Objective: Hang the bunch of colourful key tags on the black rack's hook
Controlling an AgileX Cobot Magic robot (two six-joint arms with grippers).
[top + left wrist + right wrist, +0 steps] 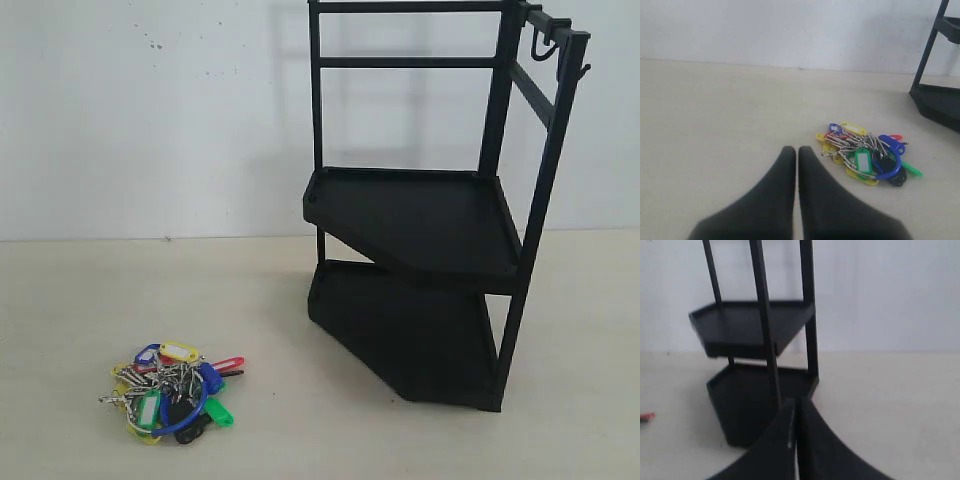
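Note:
The colourful key tag bunch (173,390) lies on the table at the front left, its blue loop toward the front; in the left wrist view the bunch (865,154) lies just beyond and to one side of my left gripper (797,151), which is shut and empty. The black rack (430,230) stands on the right, two trays high. The hook (584,70) juts from the front upright post near its top. My right gripper (797,404) is shut and empty, close to the rack (757,380). Neither gripper shows in the exterior view.
A curved J-hook (543,47) hangs under the rack's top rail. A white wall (150,110) backs the beige table (300,420). A red tag tip (645,416) shows at the edge of the right wrist view.

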